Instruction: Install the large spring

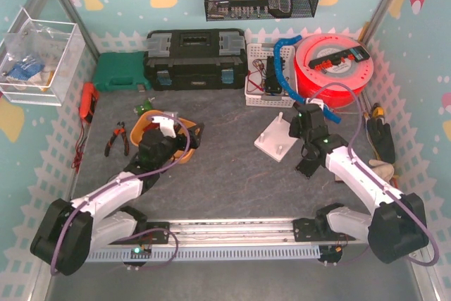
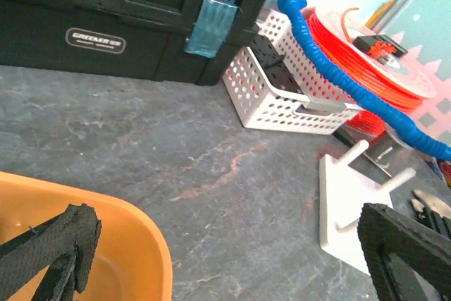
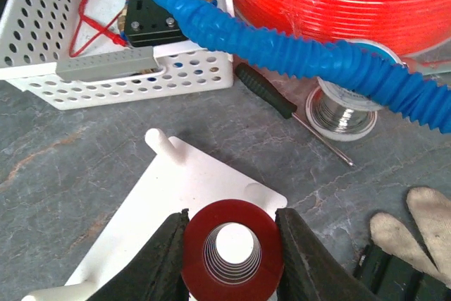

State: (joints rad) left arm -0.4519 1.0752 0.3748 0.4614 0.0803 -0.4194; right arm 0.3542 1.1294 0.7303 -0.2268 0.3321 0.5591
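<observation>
My right gripper (image 3: 232, 250) is shut on the large spring (image 3: 262, 239), a steel coil with a red end cap, seen end-on. It hangs just above the near corner of the white peg base (image 3: 176, 188), and white shows through its bore. Three free pegs stand on the base, one at its far corner. From above, the right gripper (image 1: 301, 121) is at the base's (image 1: 275, 142) right edge. My left gripper (image 2: 232, 259) is open and empty over the rim of the orange bowl (image 2: 120, 244), far left of the base (image 2: 338, 206). It shows from above (image 1: 169, 135) too.
A black toolbox (image 1: 194, 58), a white basket (image 1: 262, 82), a blue hose (image 1: 285, 68) and an orange filament spool (image 1: 335, 68) line the back. A screwdriver (image 3: 264, 89), a solder reel (image 3: 342, 111) and a glove (image 3: 416, 223) lie right of the base. Pliers (image 1: 116, 139) lie at the left.
</observation>
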